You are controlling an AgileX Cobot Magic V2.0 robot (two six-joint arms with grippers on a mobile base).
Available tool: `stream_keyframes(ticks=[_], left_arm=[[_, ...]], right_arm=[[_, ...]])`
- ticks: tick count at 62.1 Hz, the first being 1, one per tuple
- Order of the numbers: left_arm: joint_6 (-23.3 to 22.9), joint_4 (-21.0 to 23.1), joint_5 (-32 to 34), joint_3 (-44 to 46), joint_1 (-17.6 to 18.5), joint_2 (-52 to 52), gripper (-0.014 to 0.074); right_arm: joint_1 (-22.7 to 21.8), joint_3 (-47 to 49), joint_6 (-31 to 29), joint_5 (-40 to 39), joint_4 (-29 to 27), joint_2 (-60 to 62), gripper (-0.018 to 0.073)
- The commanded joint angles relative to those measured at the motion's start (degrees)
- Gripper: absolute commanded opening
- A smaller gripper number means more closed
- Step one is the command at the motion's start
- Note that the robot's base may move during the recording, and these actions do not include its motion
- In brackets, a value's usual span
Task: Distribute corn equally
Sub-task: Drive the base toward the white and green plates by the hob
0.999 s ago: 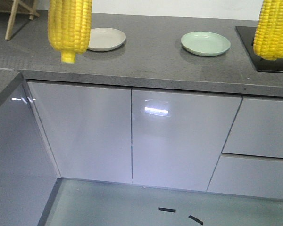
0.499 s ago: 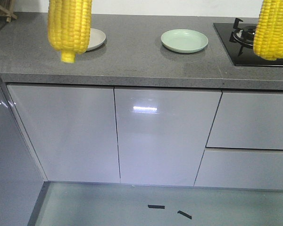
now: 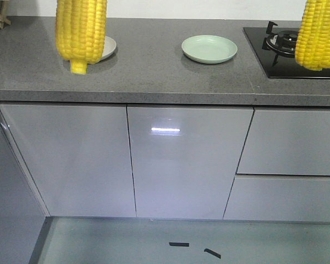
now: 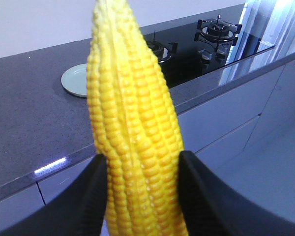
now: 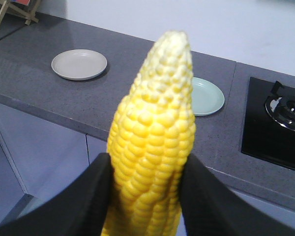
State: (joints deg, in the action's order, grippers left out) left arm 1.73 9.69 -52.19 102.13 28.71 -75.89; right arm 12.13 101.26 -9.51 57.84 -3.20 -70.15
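Two cobs: the left cob [image 3: 81, 30] and the right cob [image 3: 319, 33] of corn are both held up in the air in front of the surface [image 3: 154, 71]; neither lies on it.
Left grip: the left pincer [image 4: 142, 162] is clamped on the left cob across its thick lower part, with dark fingers [image 4: 96, 196] pressed on either flank and the tapered tip pointing away.
Right grip: the right pincer [image 5: 146, 162] is clamped on the right cob in the same way, its pale tip outward.
Plates: a beige plate [image 5: 79, 64] and a green plate [image 3: 209, 48] sit well apart on the surface, the green one nearer the stove [image 3: 289, 47]. No corn shows on either.
Handling: probably stiff and fairly heavy, with bumpy, perhaps slick kernel rows. A round cob may roll once set down.
Hold: best across the thick middle, I judge, so the taper cannot squeeze out of the jaws.
Next: likely one cob to each plate, laid flat.
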Motion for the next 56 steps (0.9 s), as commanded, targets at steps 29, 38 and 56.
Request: stream_keyframes(ticks=[29,38,56], left_arm=[[-0.2,0.8,4.5,1.6,0.0,1.4,-0.0006],[-0.2,0.8,4.5,1.6,0.0,1.4,-0.0006],[-0.2,0.8,4.5,1.6,0.0,1.4,-0.0006]], right_arm=[[-0.2,1.6,-0.4,-4.3,0.1,1.0,-0.0005],[-0.2,1.6,-0.4,-4.3,0.1,1.0,-0.0005],[-0.2,1.6,-0.4,-4.3,0.1,1.0,-0.0005]])
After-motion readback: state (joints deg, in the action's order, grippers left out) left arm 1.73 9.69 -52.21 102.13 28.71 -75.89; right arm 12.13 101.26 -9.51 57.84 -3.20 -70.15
